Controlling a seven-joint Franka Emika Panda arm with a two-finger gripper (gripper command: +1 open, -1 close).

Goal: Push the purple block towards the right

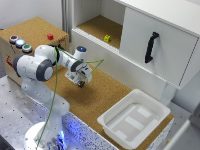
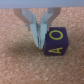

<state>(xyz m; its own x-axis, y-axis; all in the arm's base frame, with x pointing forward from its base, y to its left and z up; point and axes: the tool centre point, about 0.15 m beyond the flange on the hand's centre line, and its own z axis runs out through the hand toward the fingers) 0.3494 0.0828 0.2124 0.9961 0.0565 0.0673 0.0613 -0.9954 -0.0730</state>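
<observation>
We take this for a robotics lab. The white arm [image 1: 37, 67] stands bolted to a perforated metal breadboard table [image 1: 12, 107] at lower left. A cork-topped bench [image 1: 107, 92] runs across the middle, a box with coloured push buttons [image 1: 20, 42] sits at upper left, and a plain white mock cabinet [image 1: 155, 40] with a black handle [image 1: 151, 47] fills the upper right.
</observation>
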